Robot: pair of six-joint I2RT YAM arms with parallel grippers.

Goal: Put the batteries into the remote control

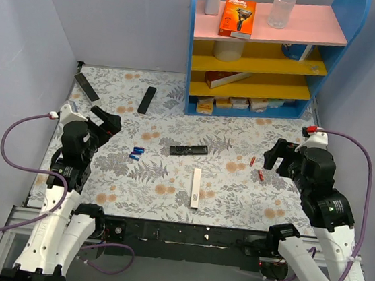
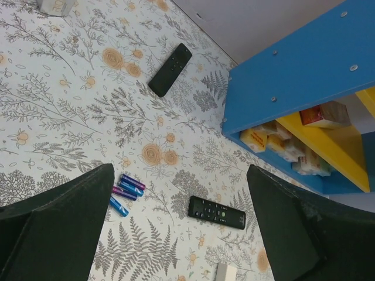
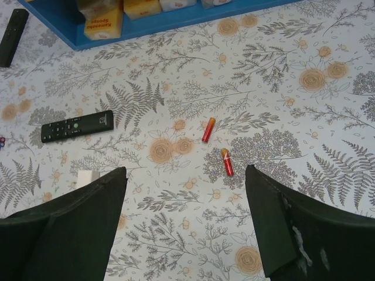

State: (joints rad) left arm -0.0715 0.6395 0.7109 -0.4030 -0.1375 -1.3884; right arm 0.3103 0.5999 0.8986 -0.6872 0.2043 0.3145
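- i see l fingers (image 2: 64, 222) wide apart, empty
- r fingers (image 3: 70, 222) apart too, empty, nr two tiny red cylindrical batts (image 3: 227, 162) on floral bench (image 1: 234, 203)
- slim white bar-shaped remote (image 1: 196, 187) lies apart from batts

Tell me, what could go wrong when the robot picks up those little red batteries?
The red batteries are tiny, round and loose, so the right fingers might nudge them and send them rolling. The blue batteries could get grabbed by mistake. The white remote lies flat, so it may be hard to lift.
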